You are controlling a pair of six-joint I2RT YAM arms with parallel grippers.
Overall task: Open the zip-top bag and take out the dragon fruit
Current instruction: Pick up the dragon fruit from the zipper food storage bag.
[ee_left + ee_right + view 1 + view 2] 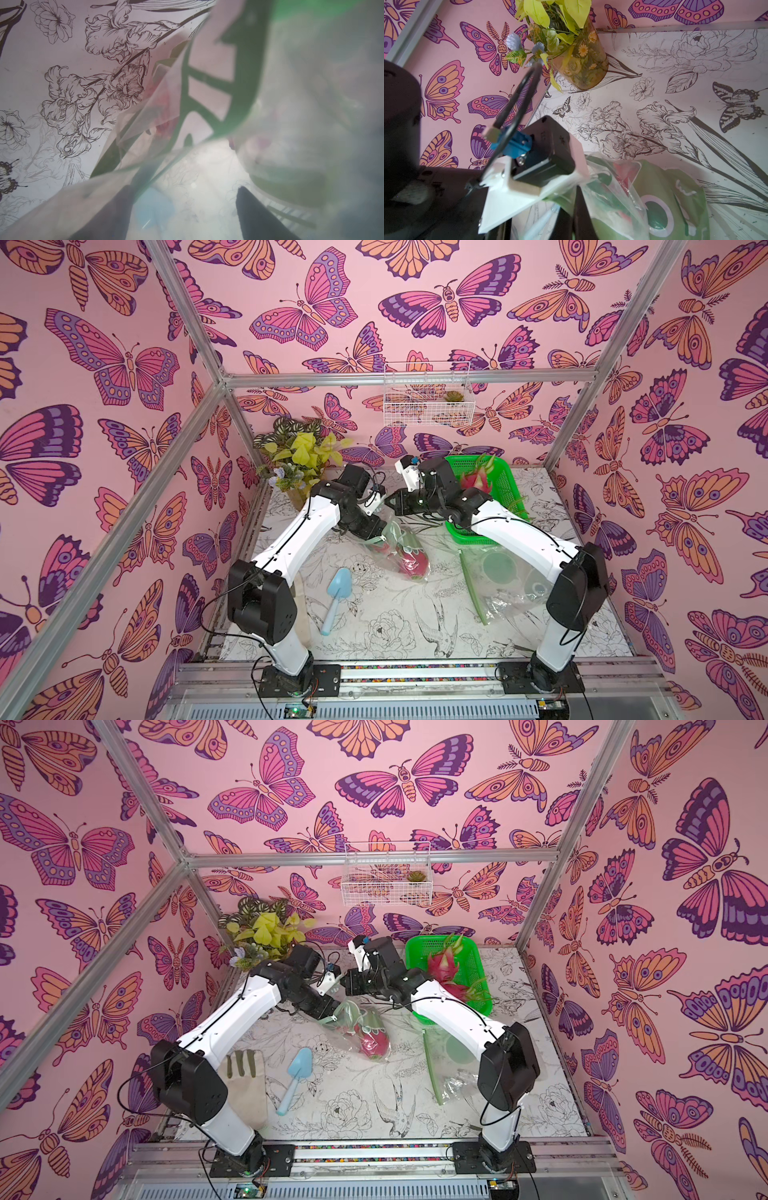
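The zip-top bag (401, 545) (353, 1019), clear with green print, lies mid-table with a magenta dragon fruit (409, 562) (372, 1044) inside. My left gripper (380, 533) (185, 207) is at the bag's mouth. It is open, its dark fingers (255, 214) wide apart and seen through hazy bag film (311, 104). My right gripper (390, 502) (574, 199) is shut on the bag's upper edge (593, 178). Another dragon fruit (476, 481) (442, 965) lies in the green basket (505, 489), with a further one (457, 990) beside it.
A second clear bag (503, 580) lies flat under the right arm. A blue trowel (336, 597) and a glove (245, 1085) lie front left. A potted plant (299, 456) stands at the back left, and a white wire basket (428, 402) hangs on the back wall.
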